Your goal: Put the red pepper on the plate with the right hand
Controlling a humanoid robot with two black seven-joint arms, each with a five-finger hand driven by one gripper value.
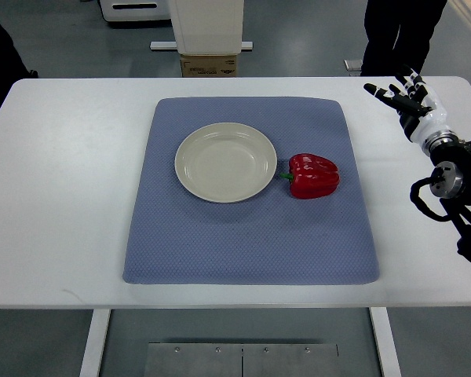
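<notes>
Pepper [313, 175] lies on mat [251, 188] at plate's [226, 162] 3 o'clock, just beside it, stem plateward. Right hand [404, 96] empty, fingers spread, well apart at pepper's 2 o'clock. Approach from above; grip the body.

Bright, even overhead light; the white tabletop [63, 196] reads near blown-out, with little texture. Shadows soft and short: a thin one under the red pepper [313, 175], another hugging the plate [226, 162] rim, and small highlights glint on the pepper's skin. Focus sharp throughout, slight barrel bowing at the tabletop's edges.
</notes>
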